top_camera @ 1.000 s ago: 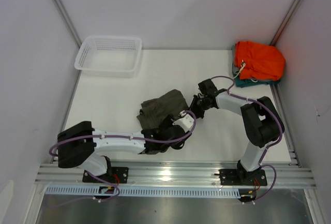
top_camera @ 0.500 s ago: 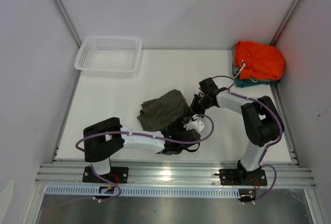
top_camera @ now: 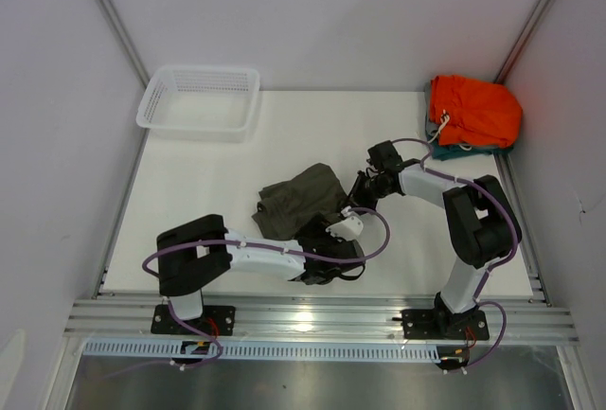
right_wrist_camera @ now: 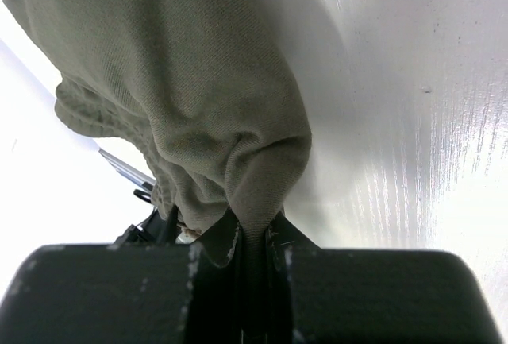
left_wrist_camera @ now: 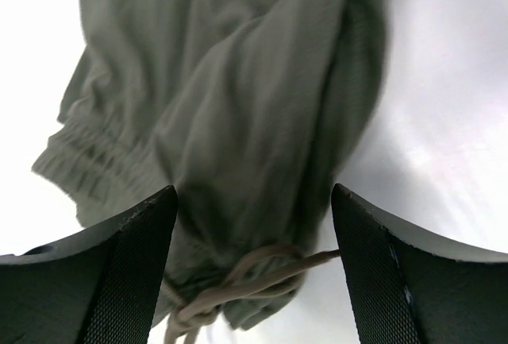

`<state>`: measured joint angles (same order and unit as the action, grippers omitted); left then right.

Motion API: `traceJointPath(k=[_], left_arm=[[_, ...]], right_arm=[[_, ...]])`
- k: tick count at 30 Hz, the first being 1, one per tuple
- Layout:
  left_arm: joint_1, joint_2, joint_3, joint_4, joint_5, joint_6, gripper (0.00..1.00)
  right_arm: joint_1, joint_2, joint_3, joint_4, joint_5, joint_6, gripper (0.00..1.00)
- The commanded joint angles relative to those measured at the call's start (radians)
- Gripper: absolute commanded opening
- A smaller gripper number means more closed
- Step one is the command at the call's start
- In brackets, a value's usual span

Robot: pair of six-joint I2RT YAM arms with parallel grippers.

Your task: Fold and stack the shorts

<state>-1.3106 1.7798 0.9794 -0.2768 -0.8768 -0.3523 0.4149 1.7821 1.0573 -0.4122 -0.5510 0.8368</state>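
Note:
The olive-green shorts (top_camera: 298,198) lie crumpled in the middle of the table. My right gripper (top_camera: 359,196) is at their right edge, shut on a pinched fold of the cloth (right_wrist_camera: 252,201). My left gripper (top_camera: 320,236) is at their near edge and stands open. In the left wrist view, its fingers (left_wrist_camera: 119,272) straddle the shorts' (left_wrist_camera: 238,106) waist end and the pale drawstring (left_wrist_camera: 238,280) without touching the cloth. The top view hides the near part of the shorts under the left wrist.
A white mesh basket (top_camera: 199,99) stands at the back left. Bright orange shorts (top_camera: 473,112) lie on a teal garment (top_camera: 443,151) at the back right corner. White walls close in on three sides, with a metal rail (top_camera: 312,320) along the near edge.
The left arm's elbow swung to the right, and its wrist shifted right along the shorts' near edge. The right gripper kept its hold and barely moved.

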Motion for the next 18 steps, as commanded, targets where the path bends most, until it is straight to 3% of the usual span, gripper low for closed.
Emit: traceJointPath(k=[1,6,10,11,14,18], left_arm=[[-0.004,-0.02,0.031,-0.087,-0.109,-0.068,0.8],[-0.004,-0.048,-0.001,-0.082,-0.103,-0.071,0.78],[-0.004,-0.023,0.016,-0.096,-0.09,-0.071,0.54],[-0.004,-0.022,0.013,-0.094,-0.085,-0.071,0.43],[-0.004,-0.036,-0.001,-0.087,-0.073,-0.082,0.28],[-0.003,-0.08,-0.027,-0.044,-0.021,-0.073,0.19]], right_arm=[[-0.008,-0.02,0.012,0.003,-0.041,-0.004,0.0],[-0.016,-0.018,0.004,0.009,-0.058,-0.007,0.0],[-0.021,-0.026,0.009,0.007,-0.053,-0.011,0.0],[-0.024,-0.024,0.01,0.006,-0.053,-0.016,0.01],[-0.028,-0.027,0.009,0.004,-0.052,-0.03,0.08],[-0.034,-0.032,-0.01,0.03,-0.047,-0.03,0.13]])
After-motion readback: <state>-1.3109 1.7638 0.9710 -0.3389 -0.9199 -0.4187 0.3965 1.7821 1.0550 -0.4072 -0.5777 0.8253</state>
